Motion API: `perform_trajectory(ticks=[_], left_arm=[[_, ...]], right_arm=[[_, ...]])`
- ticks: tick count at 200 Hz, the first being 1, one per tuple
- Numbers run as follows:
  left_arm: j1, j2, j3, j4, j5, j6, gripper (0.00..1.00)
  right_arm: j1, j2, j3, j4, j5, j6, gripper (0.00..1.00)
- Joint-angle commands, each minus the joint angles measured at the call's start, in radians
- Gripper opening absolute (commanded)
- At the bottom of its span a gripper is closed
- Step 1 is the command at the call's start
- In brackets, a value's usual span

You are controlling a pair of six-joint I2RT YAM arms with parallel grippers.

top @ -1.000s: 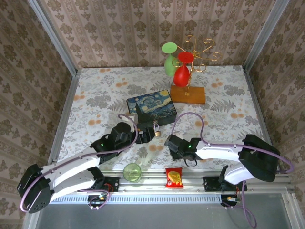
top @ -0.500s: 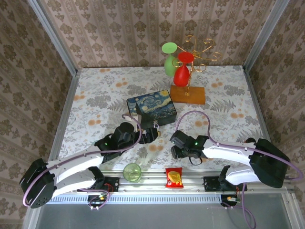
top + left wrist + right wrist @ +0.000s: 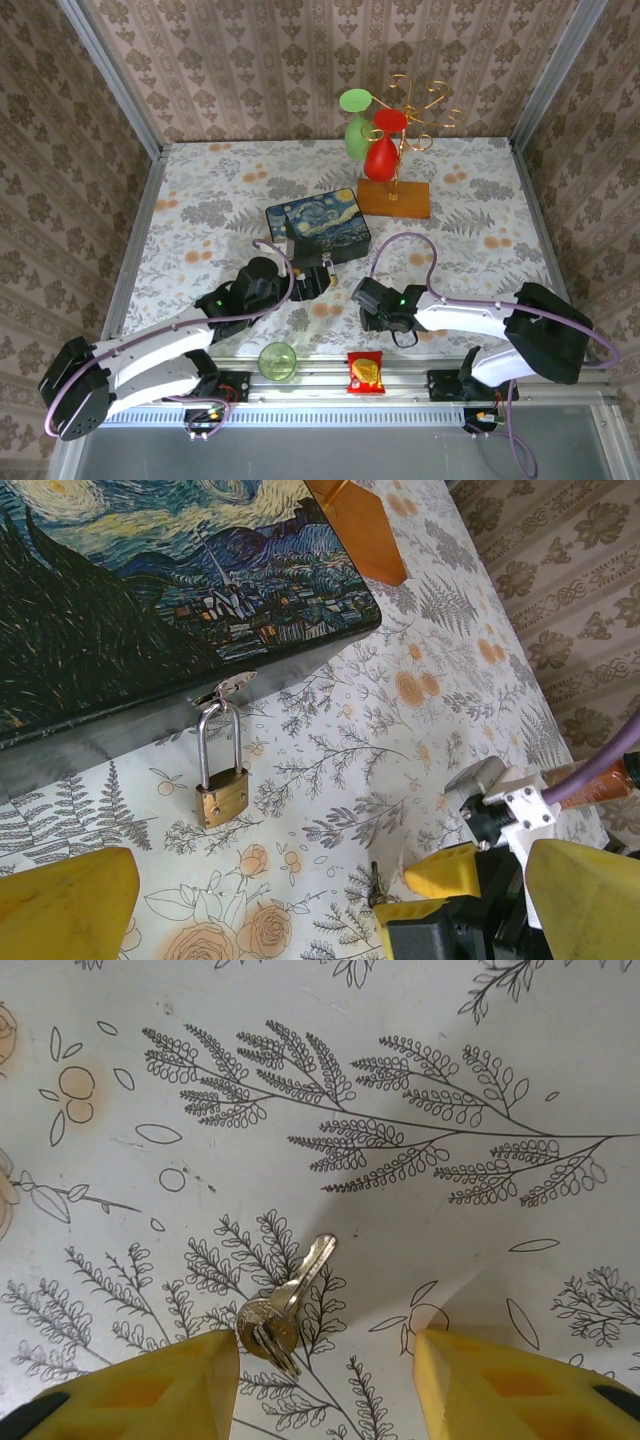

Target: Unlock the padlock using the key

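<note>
The small flat metal key [image 3: 285, 1305] is bracketed by the released right gripper [image 3: 327, 1348]; if closed too high, it may be skidded across the surface [image 3: 400, 1060]

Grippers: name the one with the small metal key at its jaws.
The right gripper: the small metal key lies on the floral cloth just ahead of its open yellow jaws. The left gripper instead faces the brass padlock.

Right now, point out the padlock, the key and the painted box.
padlock [image 3: 222, 796]: left wrist view, on its brass body.
key [image 3: 300, 1280]: right wrist view, on its blade.
painted box [image 3: 320, 225]: top external view, on the middle of its lid.
</note>
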Motion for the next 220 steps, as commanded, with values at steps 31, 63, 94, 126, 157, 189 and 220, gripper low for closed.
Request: perform_trajectory(ticks=[31,63,94,126,157,189,220], left_arm=[[-0.004,0.041,-0.013,0.054,0.005,-0.014,1.00],[-0.004,0.052,-0.021,0.066,0.005,-0.018,1.00],[-0.003,0.069,-0.026,0.079,0.005,-0.023,1.00],[-0.010,0.094,-0.001,0.074,0.013,-0.021,1.00],[-0.019,0.139,0.037,0.085,0.019,-0.013,1.00],[-0.024,0.192,0.042,0.212,0.065,-0.127,1.00],[-0.096,0.198,-0.013,0.513,0.031,-0.339,1.00]], right_arm=[[0.049,0.123,0.009,0.132,0.058,0.066,0.42],[0.060,0.141,0.000,0.124,0.067,0.051,0.33],[0.033,0.104,-0.047,0.149,0.031,0.016,0.19],[0.014,0.024,-0.075,0.118,-0.001,-0.029,0.04],[-0.014,-0.091,-0.102,0.128,-0.065,-0.177,0.00],[-0.035,-0.257,-0.081,0.088,-0.124,-0.364,0.00],[-0.038,-0.387,-0.050,0.081,-0.189,-0.500,0.00]])
